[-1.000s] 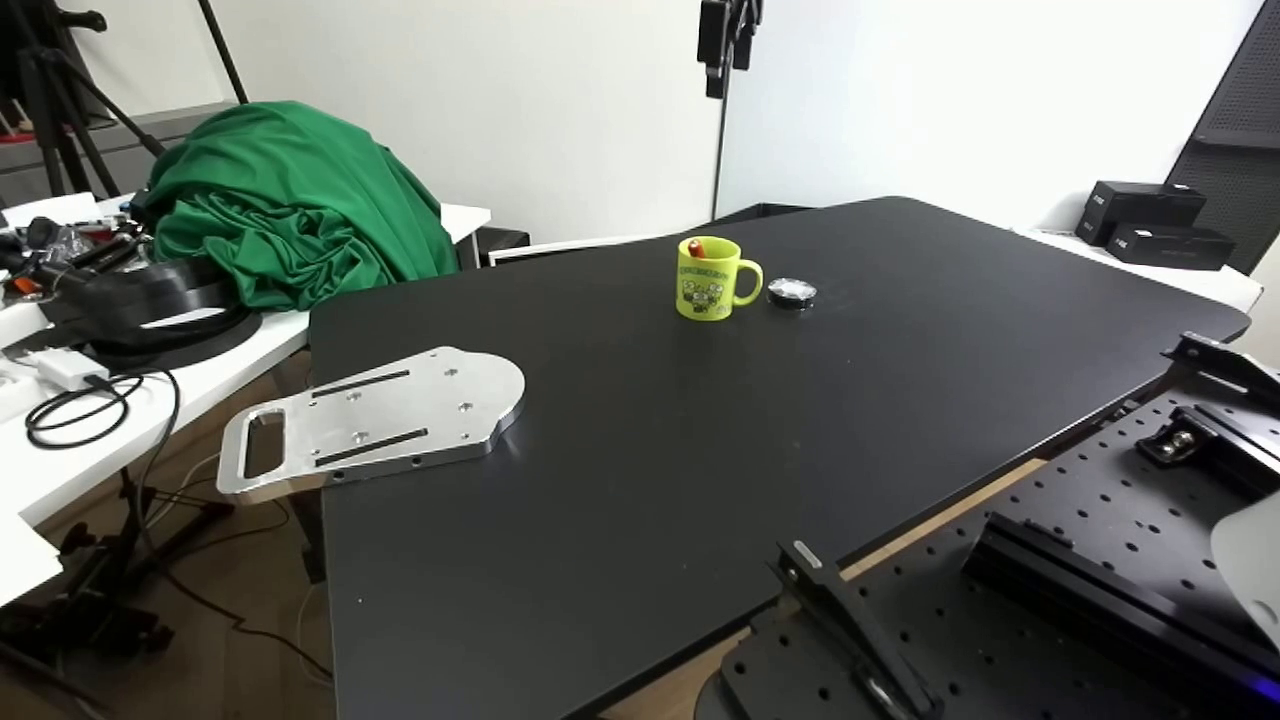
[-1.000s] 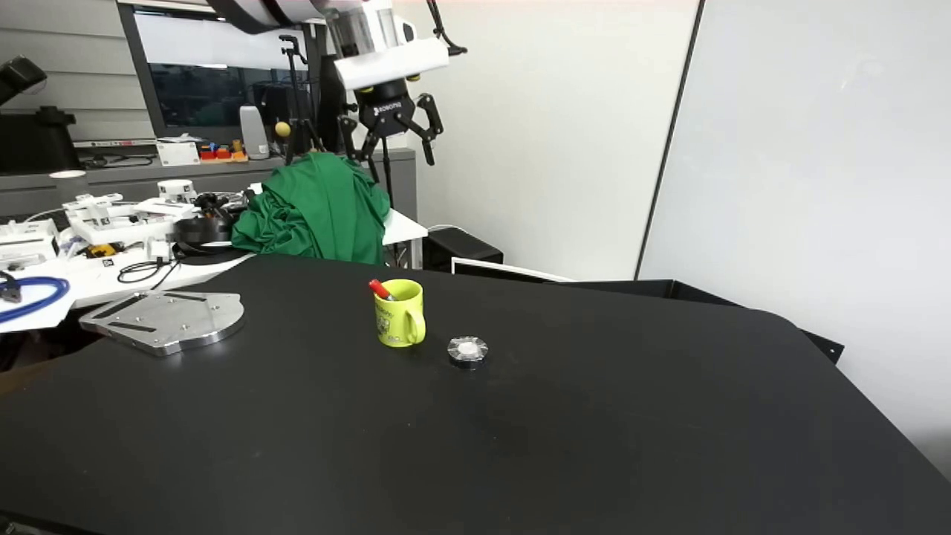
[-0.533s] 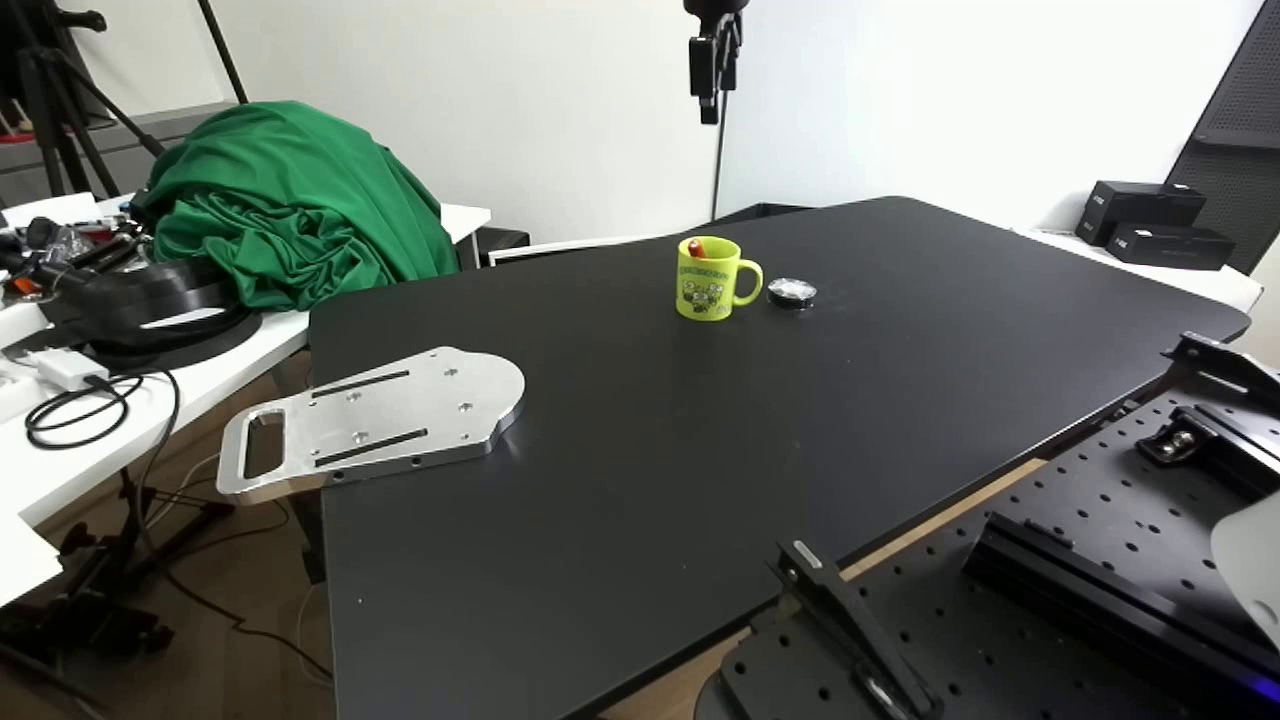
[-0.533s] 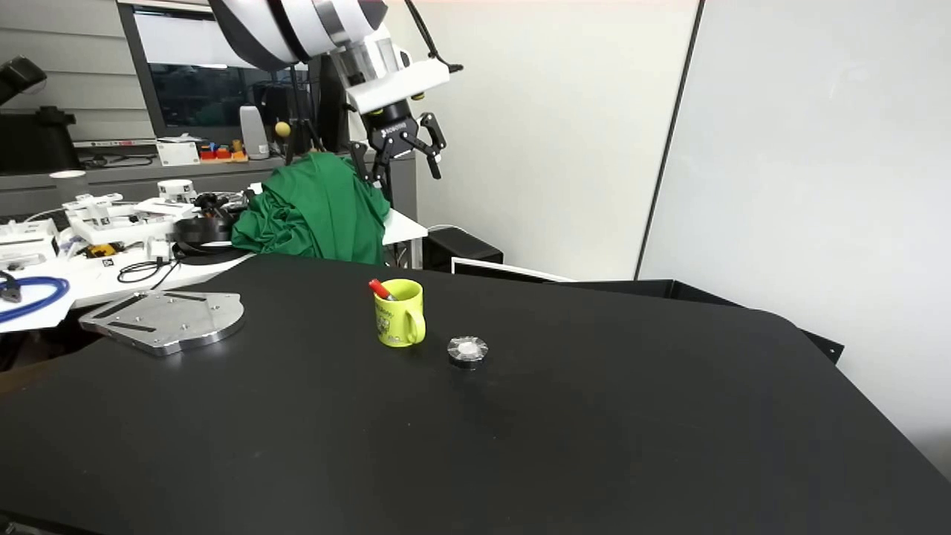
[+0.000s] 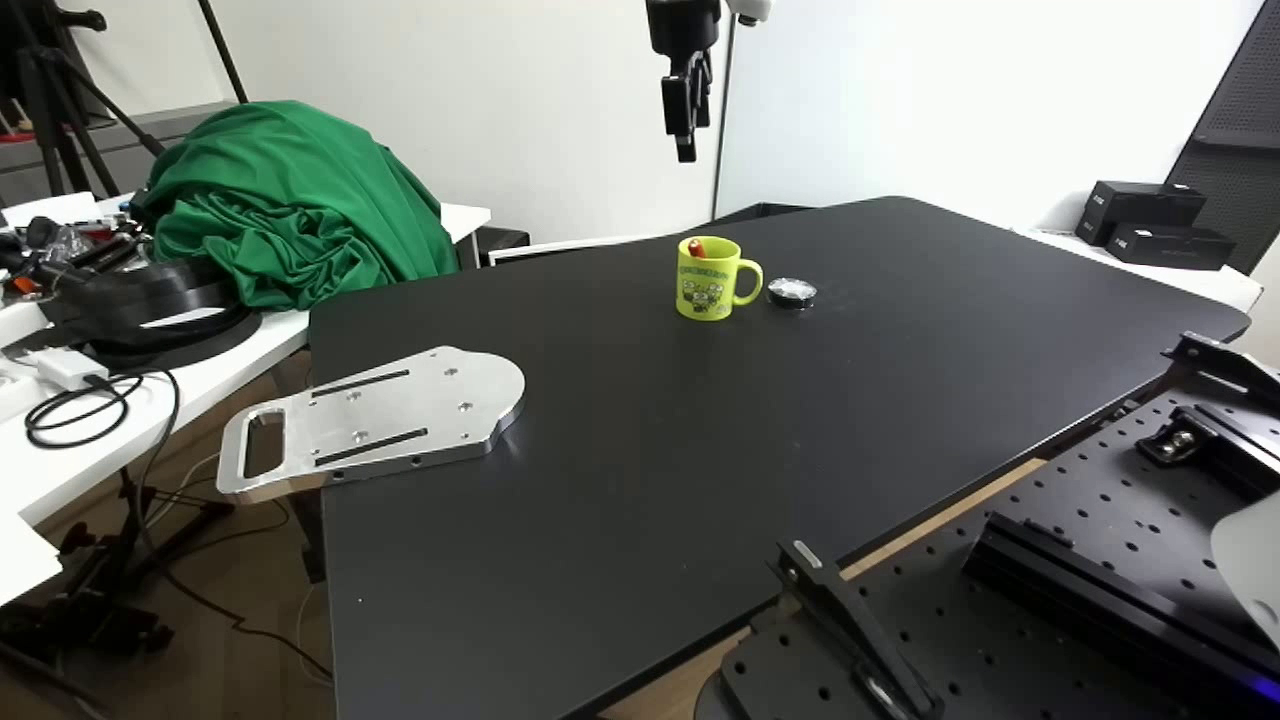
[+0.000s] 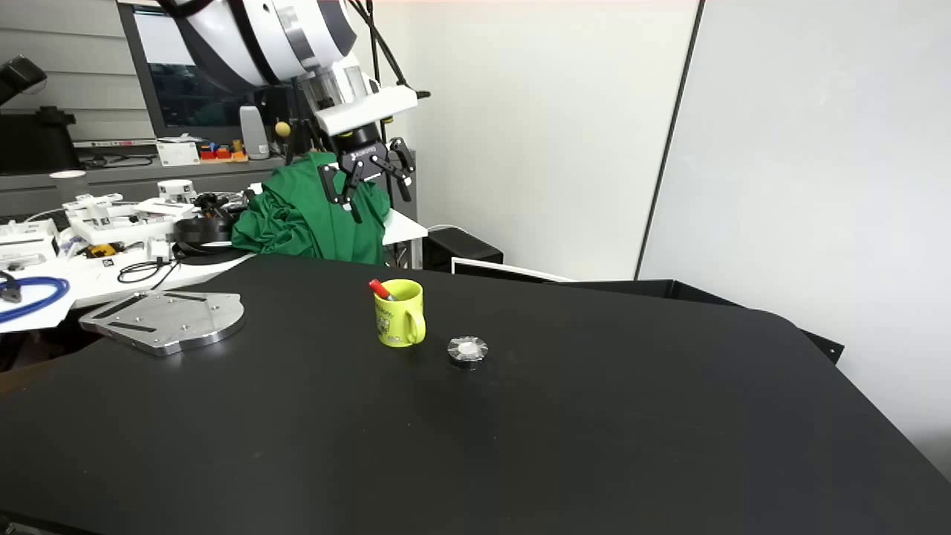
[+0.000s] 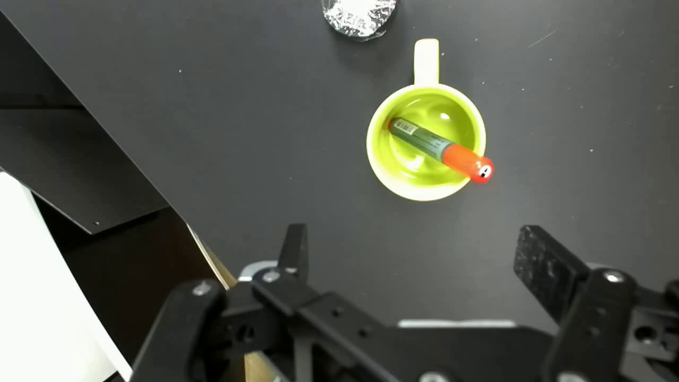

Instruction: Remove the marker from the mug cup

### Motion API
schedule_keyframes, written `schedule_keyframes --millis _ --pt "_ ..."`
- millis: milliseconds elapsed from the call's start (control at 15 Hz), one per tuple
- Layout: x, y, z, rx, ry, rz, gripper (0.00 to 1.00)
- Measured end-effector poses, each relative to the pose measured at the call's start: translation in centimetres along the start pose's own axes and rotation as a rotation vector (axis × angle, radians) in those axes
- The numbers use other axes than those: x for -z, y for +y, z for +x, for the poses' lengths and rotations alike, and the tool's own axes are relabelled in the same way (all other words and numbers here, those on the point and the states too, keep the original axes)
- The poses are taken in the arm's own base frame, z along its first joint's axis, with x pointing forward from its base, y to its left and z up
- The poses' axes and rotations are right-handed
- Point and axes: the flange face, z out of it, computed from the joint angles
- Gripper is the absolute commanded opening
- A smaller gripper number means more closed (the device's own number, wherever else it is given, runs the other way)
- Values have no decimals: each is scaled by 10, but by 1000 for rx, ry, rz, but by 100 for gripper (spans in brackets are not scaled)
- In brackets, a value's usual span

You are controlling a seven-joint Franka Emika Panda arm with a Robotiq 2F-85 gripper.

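1. wrist view: my gripper (image 7: 416,246) has its fingers spread wide, nothing held between them. the marker (image 7: 437,146) leans inside the mug cup (image 7: 419,192), its red cap (image 7: 467,163) poking out over the rim, roughly away from the handle (image 7: 426,62). the mug cup lies ahead of the fingertips in this view, and sideways it falls within their span. the marker's long axis runs slantwise, closer to along my closing line than across it; i judge that calls for a wrist turn before i pinch the red cap.
2. in an exterior view, the gripper (image 5: 687,148) hangs above the mug cup, well apart from it. it is side-on to me here, so i cannot tell the finger gap. the red cap shows at the rim opposite the handle.
3. in an exterior view, the gripper (image 6: 380,206) is high and seems off the mug cup's side opposite the handle, its wide spread plain. the red cap tips toward that side, so i'd expect to come down over that rim. the wrapped disc (image 6: 468,349) sits near the mug cup on its handle side, likely out of my way.
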Motion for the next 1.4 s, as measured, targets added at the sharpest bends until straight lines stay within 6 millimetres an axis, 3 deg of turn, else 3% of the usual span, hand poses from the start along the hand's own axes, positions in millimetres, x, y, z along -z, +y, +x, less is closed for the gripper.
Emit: schedule_keyframes --millis 333,667,1400 --pt "-31 -30 12 35 17 11 100" --pt "-58 -46 17 51 91 3 100" --pt "-71 -50 15 47 140 -19 100"
